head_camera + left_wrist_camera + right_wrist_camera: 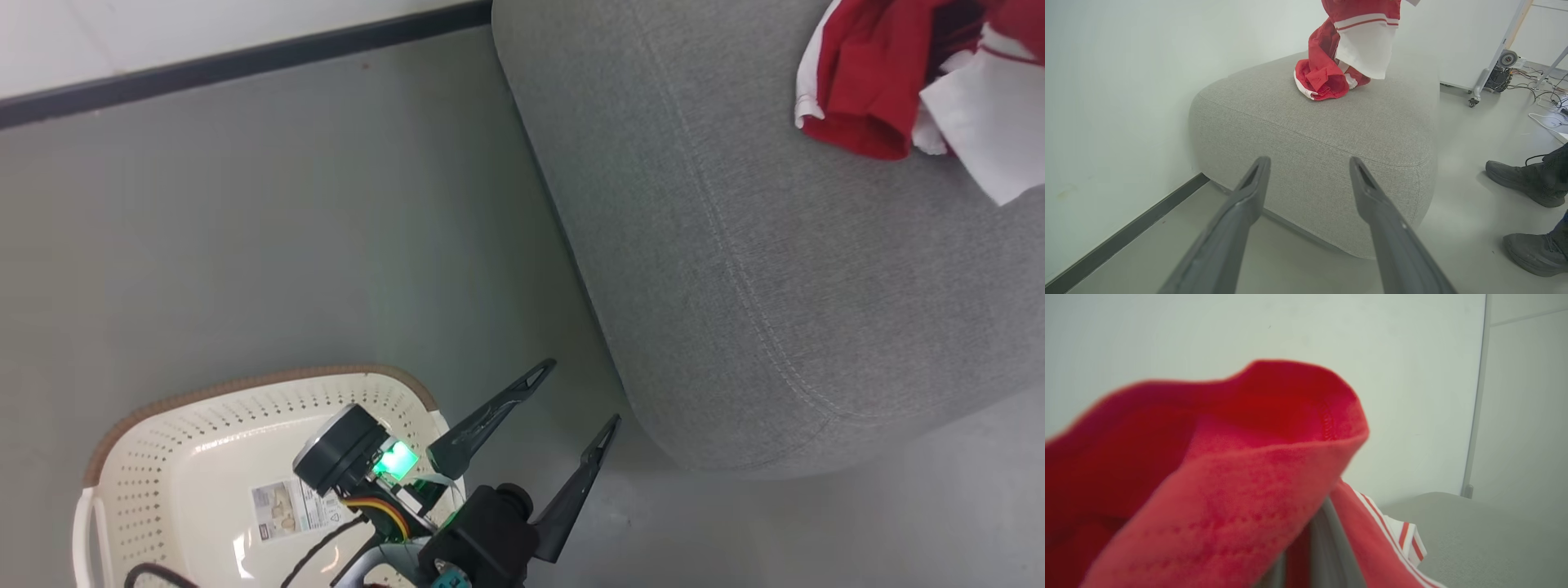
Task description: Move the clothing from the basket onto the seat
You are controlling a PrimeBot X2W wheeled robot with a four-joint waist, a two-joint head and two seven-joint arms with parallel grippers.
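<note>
Left of the seat (735, 269), the basket (147, 474) stands on the floor with just its paper label (294, 506) on the bottom, so nothing seems left to fetch. Between basket and seat the left gripper (580, 392) hangs with its fingers spread wide, holding nothing.

The clothing (1327, 73) is over the seat's far part. Its lower folds are heaped on the cushion and the rest hangs from above. Red cloth covers the right gripper, with one grey finger (1327, 543) showing beneath. The jaws pinch the cloth; it is not merely draped over them.

There is a risk. Cloth snagged on a finger could be dragged back off the seat when the arm lifts away. The hanging part, once let go, could also spill over the wall-side edge.

A wall with dark skirting (1126, 232) runs left of the seat. A person's shoes (1523, 183) stand right of it, with a wheeled frame (1494, 69) and cables (1547, 110) beyond. None of these lies between cloth and cushion.
</note>
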